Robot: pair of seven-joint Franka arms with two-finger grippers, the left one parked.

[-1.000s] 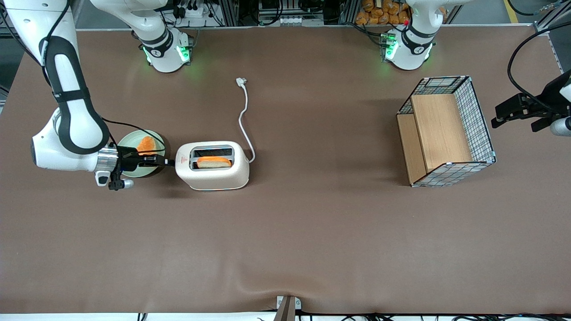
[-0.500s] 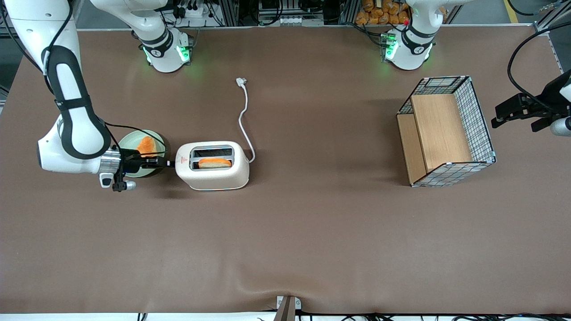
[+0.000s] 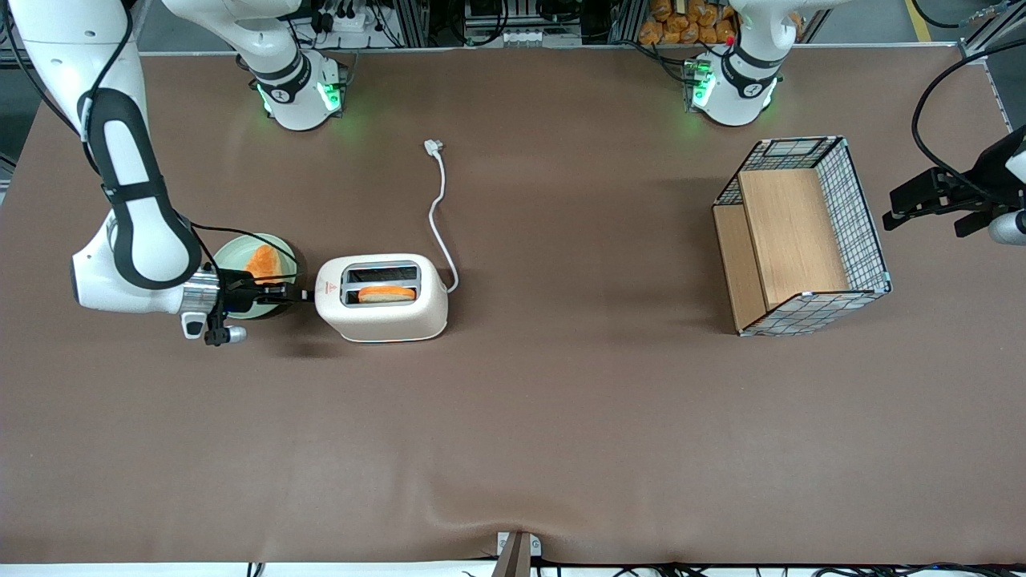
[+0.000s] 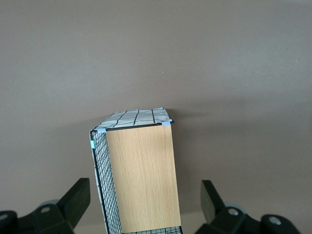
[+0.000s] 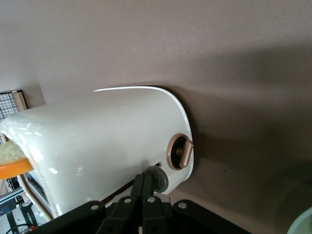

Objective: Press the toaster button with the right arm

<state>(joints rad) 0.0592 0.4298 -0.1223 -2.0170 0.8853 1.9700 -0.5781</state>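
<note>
Your hand (image 5: 145, 191) was clenched, its fingertips pressed together against the toaster button (image 5: 157, 178) on the narrow end of the toaster (image 3: 381, 297). The toaster stood on the table (image 3: 513, 417), left of centre in the front frame, a slice of bread (image 3: 386, 294) in its nearer slot. Just past the hand, a green plate (image 3: 282, 250) held another slice.
</note>
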